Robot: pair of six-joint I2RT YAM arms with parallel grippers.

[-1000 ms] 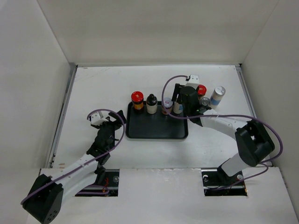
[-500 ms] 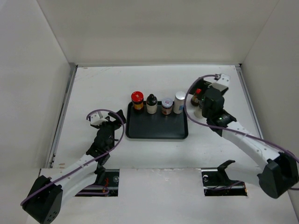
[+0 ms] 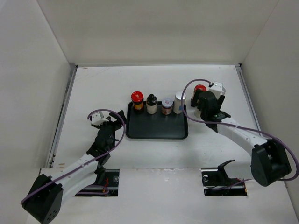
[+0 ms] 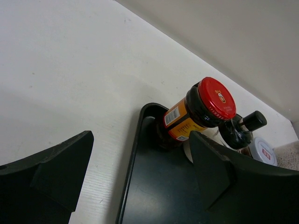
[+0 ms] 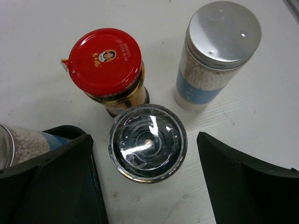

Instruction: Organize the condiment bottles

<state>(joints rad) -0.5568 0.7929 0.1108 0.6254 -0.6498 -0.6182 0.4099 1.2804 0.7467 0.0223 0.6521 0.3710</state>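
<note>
On the black tray [image 3: 156, 128], four condiment bottles stand in a row: a red-capped jar [image 3: 137, 99], a black-capped bottle [image 3: 151, 103], a pale-lidded jar [image 3: 167, 107] and a silver-capped cylinder [image 3: 179, 101]. Right of the tray, on the table, stand a second red-capped jar [image 5: 105, 60], a clear-lidded jar [image 5: 148, 142] and a silver-capped white-and-blue cylinder [image 5: 219, 51]. My right gripper [image 5: 145, 156] hangs open over the clear-lidded jar, one finger on each side, both clear of it. My left gripper [image 4: 140, 149] is open and empty at the tray's left rim [image 4: 133, 168], facing the red-capped jar [image 4: 201, 109].
White walls close in the table on three sides. The right arm [image 3: 233, 133] reaches past the tray's right end. The left arm [image 3: 88, 154] lies low at the near left. The tray's near half holds no bottles.
The right gripper let go of the silver-capped cylinder on the tray, opened wide, swung right and now sits over the clear-lidded jar. The left arm has not moved.
</note>
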